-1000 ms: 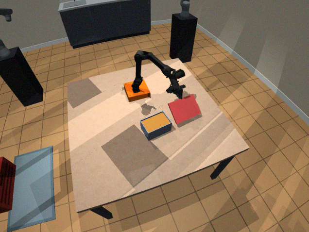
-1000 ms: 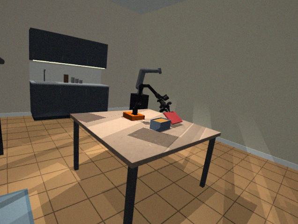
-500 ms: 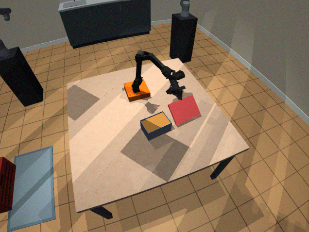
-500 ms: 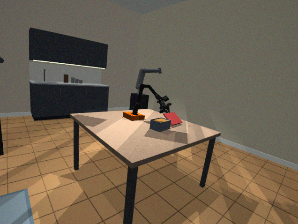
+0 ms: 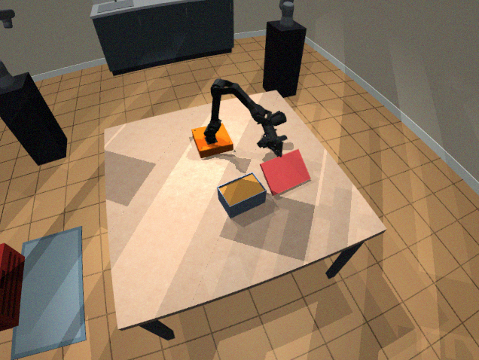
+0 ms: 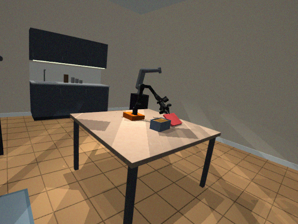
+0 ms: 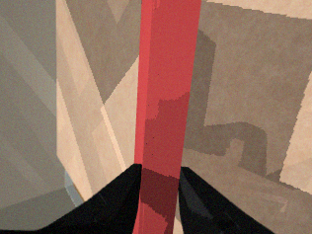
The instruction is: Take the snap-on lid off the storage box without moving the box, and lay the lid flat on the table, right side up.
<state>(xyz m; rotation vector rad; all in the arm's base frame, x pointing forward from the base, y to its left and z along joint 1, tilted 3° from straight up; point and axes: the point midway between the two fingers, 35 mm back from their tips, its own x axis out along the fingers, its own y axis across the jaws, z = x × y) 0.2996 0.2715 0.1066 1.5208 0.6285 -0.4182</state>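
Note:
The red lid [image 5: 285, 172] [image 6: 172, 119] [image 7: 168, 73] is off the box and tilted, its edge at the gripper high and its opposite edge low, at or close to the table [image 5: 166, 239] [image 6: 134, 144]. Its smooth outer face is turned up. My gripper [image 5: 279, 154] [image 6: 168, 113] [image 7: 160, 173] is shut on the lid's raised edge, one finger on each side. The blue storage box [image 5: 248, 205] [image 6: 160, 126] stands upright and open beside the lid, its yellow-orange inside showing. Whether the lid's low edge touches the table is hard to tell.
The arm's orange base block [image 5: 212, 141] [image 6: 133, 116] is on the table behind and left of the box. The table's right edge runs beyond the lid. Hard shadows fall across the tabletop. Dark pedestals and a kitchen counter [image 5: 166, 35] [image 6: 70, 100] stand away from the table.

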